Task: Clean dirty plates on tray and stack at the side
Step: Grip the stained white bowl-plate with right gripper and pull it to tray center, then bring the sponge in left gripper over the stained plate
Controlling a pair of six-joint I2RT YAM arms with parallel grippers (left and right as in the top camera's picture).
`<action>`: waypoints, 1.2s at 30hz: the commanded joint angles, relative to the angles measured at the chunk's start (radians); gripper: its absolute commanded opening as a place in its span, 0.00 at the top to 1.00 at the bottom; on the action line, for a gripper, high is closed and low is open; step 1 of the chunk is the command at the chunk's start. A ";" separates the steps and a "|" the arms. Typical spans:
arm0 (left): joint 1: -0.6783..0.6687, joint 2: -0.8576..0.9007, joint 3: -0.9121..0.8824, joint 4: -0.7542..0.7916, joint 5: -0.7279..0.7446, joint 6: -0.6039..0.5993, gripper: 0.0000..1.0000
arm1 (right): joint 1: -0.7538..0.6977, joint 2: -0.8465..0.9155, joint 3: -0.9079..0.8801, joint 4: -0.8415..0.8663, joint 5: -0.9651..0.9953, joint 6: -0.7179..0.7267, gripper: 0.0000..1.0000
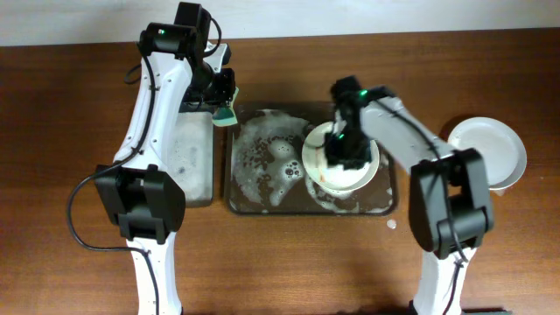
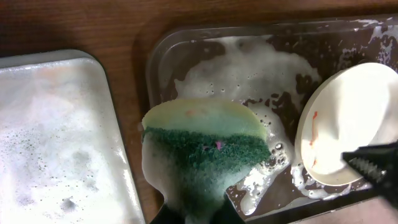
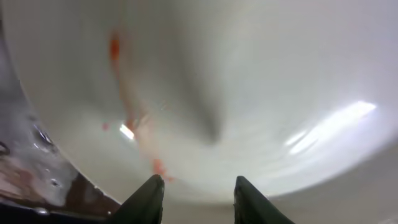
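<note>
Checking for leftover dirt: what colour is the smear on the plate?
Orange-red smear on the white plate, clearest from the right wrist.

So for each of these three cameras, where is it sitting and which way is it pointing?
Overhead: above the table, facing straight down on the tray, both arms in view.
Left wrist: on the left arm, looking down past the sponge held by the left gripper to the foamy tray.
Right wrist: on the right arm, close over a smeared plate, right gripper fingertips open.
Shared: overhead and left wrist both show sponge, tray and smeared plate.

Overhead faces down; wrist views close, share tray [image 2: 163, 56], probably.
</note>
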 commanded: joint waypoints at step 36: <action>-0.056 0.022 0.005 0.036 0.009 0.019 0.93 | -0.200 0.127 0.040 0.096 -0.256 -0.195 0.91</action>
